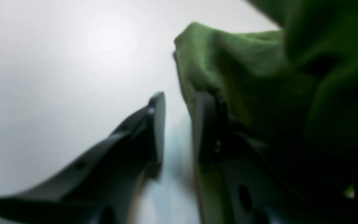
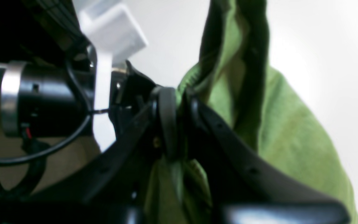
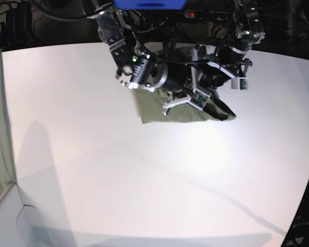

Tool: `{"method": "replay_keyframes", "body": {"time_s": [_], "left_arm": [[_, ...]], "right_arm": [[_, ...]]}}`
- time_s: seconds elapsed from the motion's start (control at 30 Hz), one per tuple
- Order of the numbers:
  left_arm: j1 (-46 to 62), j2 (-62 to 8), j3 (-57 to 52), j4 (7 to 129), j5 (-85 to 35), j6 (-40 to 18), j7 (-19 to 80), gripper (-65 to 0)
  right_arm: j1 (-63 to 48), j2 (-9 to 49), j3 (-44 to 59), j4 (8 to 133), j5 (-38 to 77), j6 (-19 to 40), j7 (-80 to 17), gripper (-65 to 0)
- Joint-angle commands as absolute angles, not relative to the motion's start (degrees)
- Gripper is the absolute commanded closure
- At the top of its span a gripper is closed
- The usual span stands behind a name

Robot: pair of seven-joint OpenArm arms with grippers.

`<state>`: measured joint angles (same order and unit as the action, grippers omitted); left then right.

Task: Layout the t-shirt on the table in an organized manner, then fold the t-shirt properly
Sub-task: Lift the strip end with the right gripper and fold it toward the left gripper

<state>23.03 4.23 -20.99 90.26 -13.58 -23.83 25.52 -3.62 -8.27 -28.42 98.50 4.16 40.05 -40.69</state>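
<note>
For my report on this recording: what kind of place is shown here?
Probably a robotics lab or test bench. Two robot arms work over a large white table on a green t-shirt, and dark equipment and cables fill the floor behind.

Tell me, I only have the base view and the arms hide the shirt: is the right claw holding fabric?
Observer: Yes. In the right wrist view the right claw is shut, with a fold of the t-shirt pinched between its jaws.
Operator: And the left one?
Observer: The left claw has a gap between its jaws, and bare table shows through it.
Operator: So it touches no cloth?
Observer: It seems to touch some: cloth is bunched against the outer side of one of its fingers, but none lies between the jaws.
</note>
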Motion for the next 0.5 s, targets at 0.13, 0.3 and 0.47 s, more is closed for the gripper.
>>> {"method": "replay_keyframes", "body": {"time_s": [0.13, 0.3, 0.47], "left_arm": [[24.4, 4.1, -21.1, 89.9, -11.3, -23.0, 30.6, -16.8], [24.5, 4.1, -21.1, 89.9, -11.4, -23.0, 30.6, -16.8], [24.4, 4.1, -21.1, 90.7, -11.3, -23.0, 30.6, -16.8]], "right_arm": [[-2.1, -9.0, -28.6, 99.3, 5.7, 40.0, -38.6, 0.0], [-1.8, -7.0, -28.6, 99.3, 5.7, 40.0, -38.7, 0.0], [-1.8, -2.9, -28.5, 99.3, 5.8, 40.0, -38.6, 0.0]]}}
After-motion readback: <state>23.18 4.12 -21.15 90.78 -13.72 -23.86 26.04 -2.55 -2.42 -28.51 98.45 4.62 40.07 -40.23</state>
